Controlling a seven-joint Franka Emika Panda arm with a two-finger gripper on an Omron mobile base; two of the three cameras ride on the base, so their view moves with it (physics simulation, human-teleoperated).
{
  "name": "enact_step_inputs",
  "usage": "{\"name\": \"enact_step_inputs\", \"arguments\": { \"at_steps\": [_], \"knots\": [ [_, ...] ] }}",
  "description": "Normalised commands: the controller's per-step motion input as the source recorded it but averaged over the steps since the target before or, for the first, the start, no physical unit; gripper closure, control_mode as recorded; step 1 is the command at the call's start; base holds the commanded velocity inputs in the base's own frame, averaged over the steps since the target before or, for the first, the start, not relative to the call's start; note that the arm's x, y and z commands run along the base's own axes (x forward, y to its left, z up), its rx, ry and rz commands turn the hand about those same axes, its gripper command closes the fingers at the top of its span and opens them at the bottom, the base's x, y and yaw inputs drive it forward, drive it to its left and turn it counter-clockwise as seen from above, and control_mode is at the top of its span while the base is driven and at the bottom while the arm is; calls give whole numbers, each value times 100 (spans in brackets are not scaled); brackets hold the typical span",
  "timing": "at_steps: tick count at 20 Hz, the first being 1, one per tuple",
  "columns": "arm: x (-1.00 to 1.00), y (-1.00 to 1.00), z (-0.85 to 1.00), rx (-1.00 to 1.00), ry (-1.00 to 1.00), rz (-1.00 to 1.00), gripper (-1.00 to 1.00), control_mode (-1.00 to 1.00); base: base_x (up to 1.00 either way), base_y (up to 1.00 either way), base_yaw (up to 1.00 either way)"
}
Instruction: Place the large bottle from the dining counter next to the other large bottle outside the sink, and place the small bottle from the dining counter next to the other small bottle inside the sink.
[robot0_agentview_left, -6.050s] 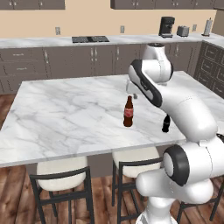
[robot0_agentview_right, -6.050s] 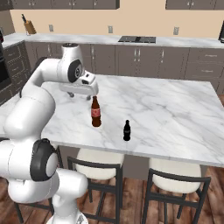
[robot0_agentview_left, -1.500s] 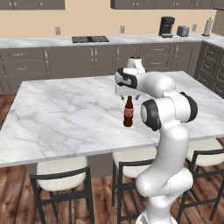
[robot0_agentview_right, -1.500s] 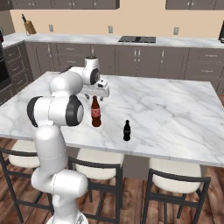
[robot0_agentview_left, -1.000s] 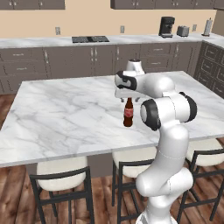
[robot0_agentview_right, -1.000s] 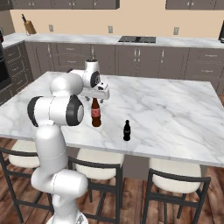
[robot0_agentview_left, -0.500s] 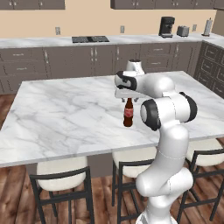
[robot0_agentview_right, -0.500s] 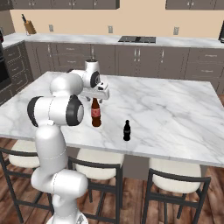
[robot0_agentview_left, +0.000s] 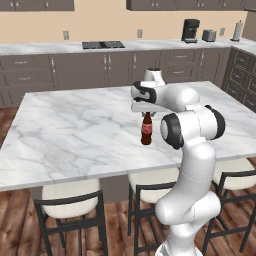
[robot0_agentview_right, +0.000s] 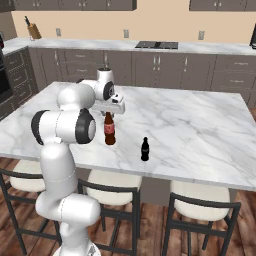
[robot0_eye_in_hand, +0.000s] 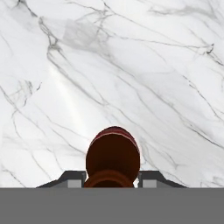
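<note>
A white robot arm is reaching down over the large bottle (robot0_agentview_left: 146, 130), which is standing upright on the marble dining counter (robot0_agentview_left: 75, 135) at the centre of the left base view. Its gripper (robot0_agentview_left: 145, 111) is sitting around the bottle's neck, jaws narrowed against it (the grip looks nearly settled). The small bottle (robot0_agentview_right: 145, 149) is standing nearby. The large bottle is probably rigid, smooth, bottom-heavy; gripping the neck seems sensible.

Gripper (robot0_agentview_left: 146, 113) hides the large bottle's (robot0_agentview_left: 146, 131) cap; contact perhaps unclear.
</note>
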Motion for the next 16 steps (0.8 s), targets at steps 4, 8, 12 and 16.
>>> {"name": "enact_step_inputs", "arguments": {
  "at_steps": [4,8,12,16],
  "knots": [
    [3,-13,26,0,4,1,100,-100,0,0,0],
    [-10,-13,70,4,3,3,100,-100,0,0,0],
    [-30,-1,48,3,3,1,100,-100,0,0,0],
    [-55,6,17,0,0,0,100,-100,0,0,0]
  ]
}}
